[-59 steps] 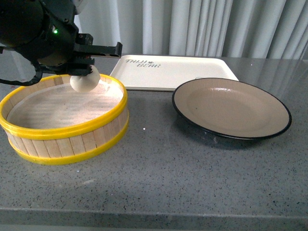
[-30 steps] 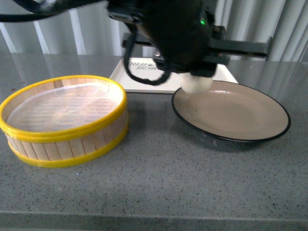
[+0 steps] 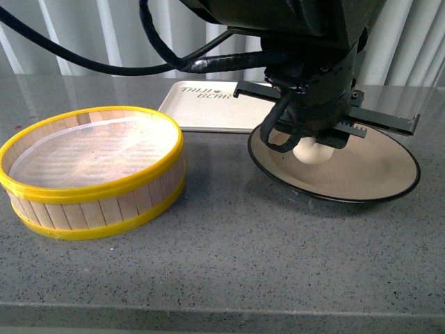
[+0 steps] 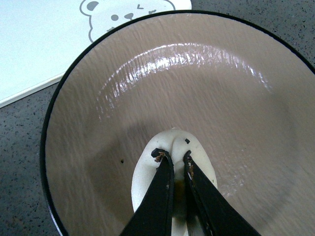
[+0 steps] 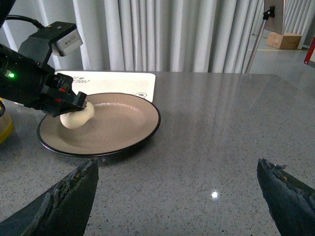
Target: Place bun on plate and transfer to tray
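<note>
My left gripper (image 3: 314, 139) is shut on the cream-white bun (image 3: 311, 152) and holds it low over the left part of the plate (image 3: 379, 177), beige inside with a black rim. In the left wrist view the two black fingers pinch the bun (image 4: 147, 172) over the plate (image 4: 221, 98). In the right wrist view the bun (image 5: 76, 117) looks to rest on the plate (image 5: 128, 123). The cream-white tray (image 3: 222, 104) with dark lettering lies behind the plate. My right gripper (image 5: 177, 189) is open and empty over bare table, right of the plate.
A round wooden steamer basket (image 3: 94, 170) with yellow rims stands at the left, empty. The grey speckled table (image 3: 229, 257) runs to a front edge. White curtains hang behind. The left arm and its cables fill the upper middle.
My left gripper has carried the bun from over the steamer basket rightwards and down onto the plate's left part. The basket, plate and tray have not moved.
</note>
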Tool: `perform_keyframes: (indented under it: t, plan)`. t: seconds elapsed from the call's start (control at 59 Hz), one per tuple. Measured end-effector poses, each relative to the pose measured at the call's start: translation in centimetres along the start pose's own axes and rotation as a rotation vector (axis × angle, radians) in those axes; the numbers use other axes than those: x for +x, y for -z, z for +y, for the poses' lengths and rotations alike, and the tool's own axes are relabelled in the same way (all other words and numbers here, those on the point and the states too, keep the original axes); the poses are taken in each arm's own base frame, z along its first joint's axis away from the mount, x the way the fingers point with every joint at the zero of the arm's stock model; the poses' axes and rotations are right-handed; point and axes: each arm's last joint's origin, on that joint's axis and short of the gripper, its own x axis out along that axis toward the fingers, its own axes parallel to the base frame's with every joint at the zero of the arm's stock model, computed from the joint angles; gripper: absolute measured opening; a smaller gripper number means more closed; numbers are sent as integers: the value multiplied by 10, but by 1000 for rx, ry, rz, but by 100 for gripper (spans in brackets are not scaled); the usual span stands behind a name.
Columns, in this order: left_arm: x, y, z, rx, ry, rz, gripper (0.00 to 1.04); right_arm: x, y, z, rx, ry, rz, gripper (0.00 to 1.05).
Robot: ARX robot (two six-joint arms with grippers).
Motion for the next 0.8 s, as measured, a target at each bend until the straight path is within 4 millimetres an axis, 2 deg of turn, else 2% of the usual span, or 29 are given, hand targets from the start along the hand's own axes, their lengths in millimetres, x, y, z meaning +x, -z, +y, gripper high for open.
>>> perform_keyframes:
  t: [0.203, 0.254, 0.373, 0.576, 0.763, 0.797]
  plan:
    - [11, 3, -7, 13, 5, 23, 4, 0, 0, 0, 0, 0, 0, 96]
    - [11, 3, -8, 12, 6, 27, 7, 0, 0, 0, 0, 0, 0, 96]
    - [12, 4, -9, 12, 8, 29, 25, 0, 0, 0, 0, 0, 0, 96]
    - [12, 4, -9, -9, 28, 30, 72, 0, 0, 0, 0, 0, 0, 96]
    - [7, -1, -4, -35, 30, 16, 99, 0, 0, 0, 0, 0, 0, 96]
    - [4, -4, -1, -39, 27, 8, 100, 0, 0, 0, 0, 0, 0, 96]
